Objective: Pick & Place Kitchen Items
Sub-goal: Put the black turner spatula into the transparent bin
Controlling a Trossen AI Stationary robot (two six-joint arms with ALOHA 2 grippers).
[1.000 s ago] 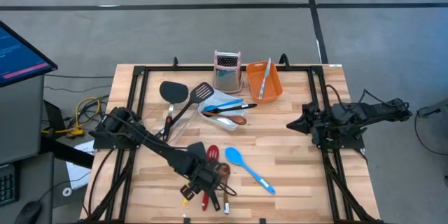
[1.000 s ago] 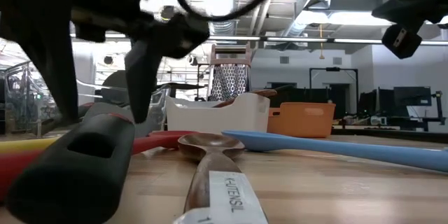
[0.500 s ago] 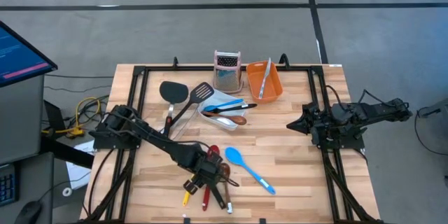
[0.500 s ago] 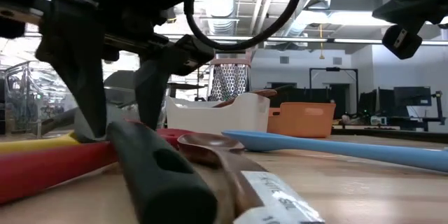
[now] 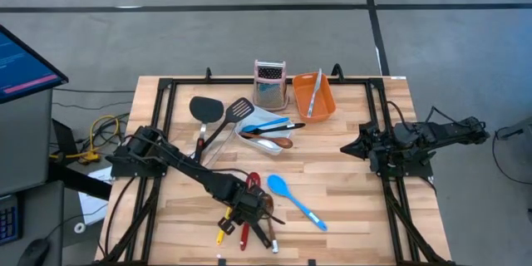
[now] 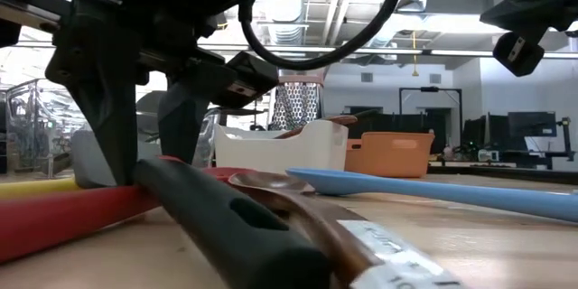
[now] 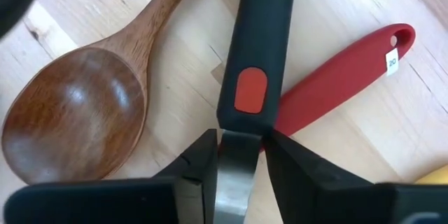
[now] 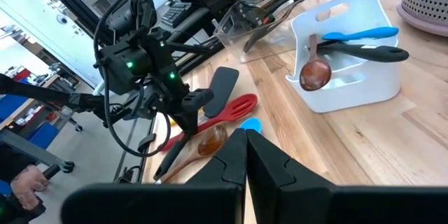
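Note:
My left gripper (image 5: 249,209) stands low over a heap of kitchen items near the table's front edge, shut on a black-handled tool (image 7: 259,35) with a red patch. Beside the tool lie a wooden spoon (image 7: 77,112), a red handle (image 7: 350,70) and a yellow handle (image 5: 221,234). A blue spoon (image 5: 295,199) lies flat on the table just to the right. My right gripper (image 5: 345,147) waits shut at the table's right side, its fingers (image 8: 245,154) touching nothing. My left gripper pinches the tool's steel neck (image 7: 234,175) between its two fingers, right where the black handle ends. The fingers (image 6: 185,117) come steeply from above and lie across the tool. The black handle (image 6: 226,226) runs toward the table's front edge and crosses over the red handle.
At the back stand a white tub (image 5: 266,129) with utensils in it, an orange tub (image 5: 314,96) and a steel grater (image 5: 269,83). A black spatula (image 5: 205,110) and a slotted turner (image 5: 241,110) lie at the back left. Bare wood shows to the right of the blue spoon.
My left gripper has sunk onto the heap and drawn its fingers in around the black-handled tool's neck. The tool's handle has swung about on the table, its free end moving toward the table's right.

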